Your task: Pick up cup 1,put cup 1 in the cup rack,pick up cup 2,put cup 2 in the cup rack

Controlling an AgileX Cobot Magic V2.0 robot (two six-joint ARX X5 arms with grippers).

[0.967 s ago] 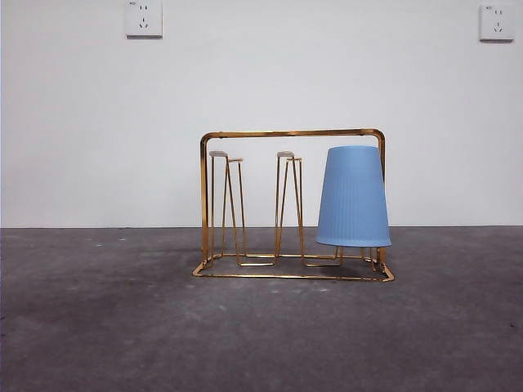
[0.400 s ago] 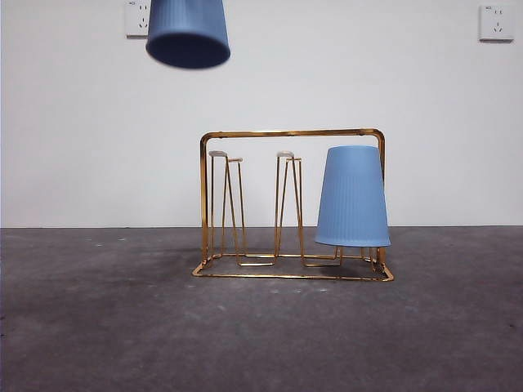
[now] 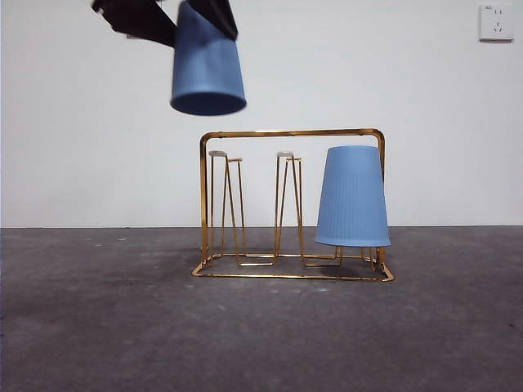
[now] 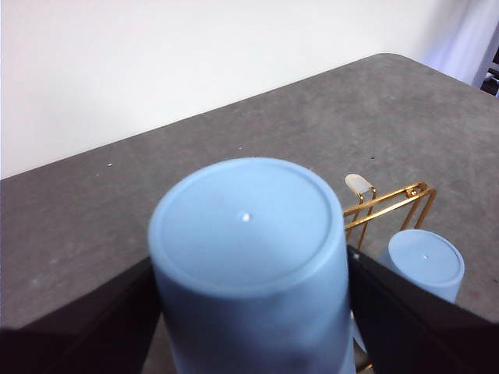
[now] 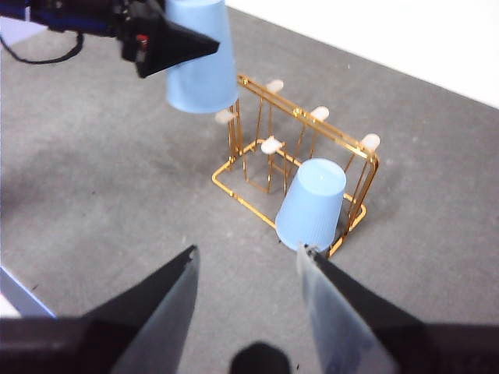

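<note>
Front view: the rack [image 3: 292,204] stands on the desk [image 3: 98,327] toward its far edge, in front of the white wall [image 3: 82,147]. One blue cup [image 3: 352,197] already sits upside down over a peg at one end of the rack; the other pegs are bare. A second cup [image 3: 207,61], also mouth down and slightly tilted, hangs in the air above the rack's opposite end, clear of the arched frame, held between dark jaws at the top of the picture.

Left wrist view: the left gripper [image 4: 248,312] is clamped on the raised cup [image 4: 248,234], a jaw pressed against each side of it and its closed bottom facing the camera. Beyond it, the rack [image 4: 390,204] and the seated cup [image 4: 425,261] show below.

Right wrist view: the right gripper [image 5: 245,265] waits well back from the rack [image 5: 300,156], jaws spread and holding nothing. From here the left arm's cup [image 5: 201,58] floats over the pale-tipped pegs at the rack's end away from the seated cup [image 5: 312,206].

By my reading, the first half of the task is done and the second cup's pick-up too. What is left is to line it up over a free peg, lower it and let go.
</note>
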